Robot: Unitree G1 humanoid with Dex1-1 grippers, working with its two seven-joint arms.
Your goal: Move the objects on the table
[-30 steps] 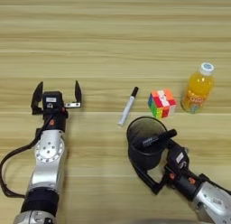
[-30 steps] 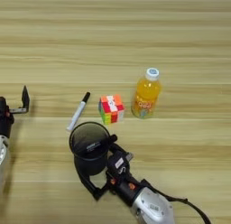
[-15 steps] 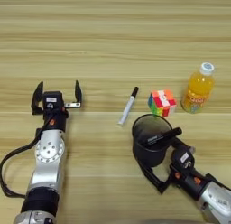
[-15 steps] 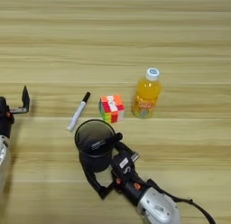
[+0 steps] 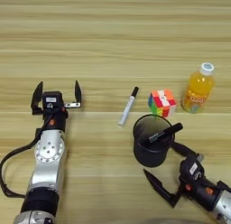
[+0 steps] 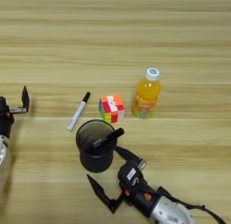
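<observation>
Pen cup (image 5: 151,146), black mesh, stands upright on my wooden surface (image 5: 113,38) in the left eye view, with a black marker (image 5: 163,133) leaning across its rim. My right claw (image 5: 168,172) sits just below it, fingers spread wide, one reaching up beside the cup's wall, the other lying out on the wood; I grip nothing. My left claw (image 5: 56,96) rests far left, fingers wide apart and empty. In the right eye view, the orange-drink bottle (image 6: 145,95) stands upright beyond the cup, a colourful cube (image 6: 112,108) just left of it, and a white pen (image 6: 78,111) lies slanted further left.
</observation>
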